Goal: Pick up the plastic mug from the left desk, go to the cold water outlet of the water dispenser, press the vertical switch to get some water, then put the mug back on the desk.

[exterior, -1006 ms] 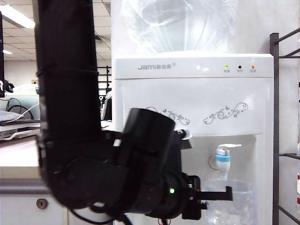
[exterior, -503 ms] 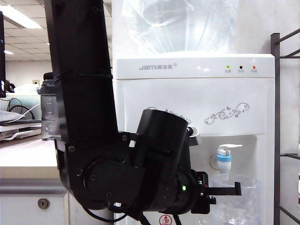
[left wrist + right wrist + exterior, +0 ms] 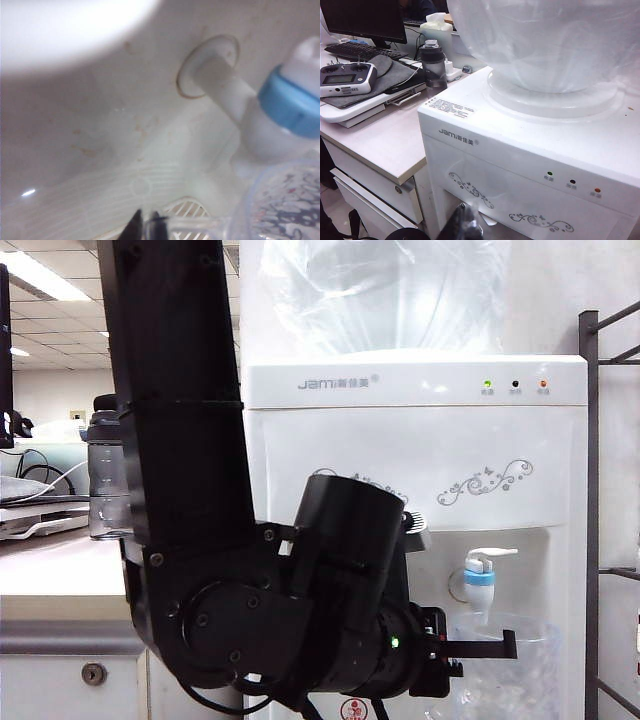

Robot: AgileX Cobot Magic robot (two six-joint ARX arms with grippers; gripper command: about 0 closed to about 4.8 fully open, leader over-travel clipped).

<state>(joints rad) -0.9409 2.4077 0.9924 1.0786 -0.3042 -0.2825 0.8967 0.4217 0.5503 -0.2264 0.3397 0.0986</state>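
A white water dispenser (image 3: 415, 540) marked "jam" fills the exterior view, with a large clear water bottle (image 3: 385, 295) on top and three small indicator lights under its upper edge. The black left arm crosses in front of it, and the left gripper (image 3: 478, 648) reaches into the dispensing alcove, its fingers clenched on the thin handle of the plastic mug (image 3: 500, 670). The clear, dimpled mug hangs just beneath the cold water outlet (image 3: 480, 580), a small white tap with a blue ring; its slim white vertical switch (image 3: 492, 556) sits on top. The left wrist view shows what the arm hides outside: the stained alcove wall, the tap's stem entering a round collar, the blue ring (image 3: 292, 102) up close, the mug's bubbly rim directly under the nozzle, and a slotted drip tray (image 3: 187, 215) below. The right wrist view looks down from above, showing the right gripper (image 3: 466, 226) pressed closed and empty, high beside the dispenser's front. Only this view shows the left desk (image 3: 385, 145) spread out, with a smoky-grey bottle (image 3: 432, 62), a keyboard and a remote controller (image 3: 346, 79).
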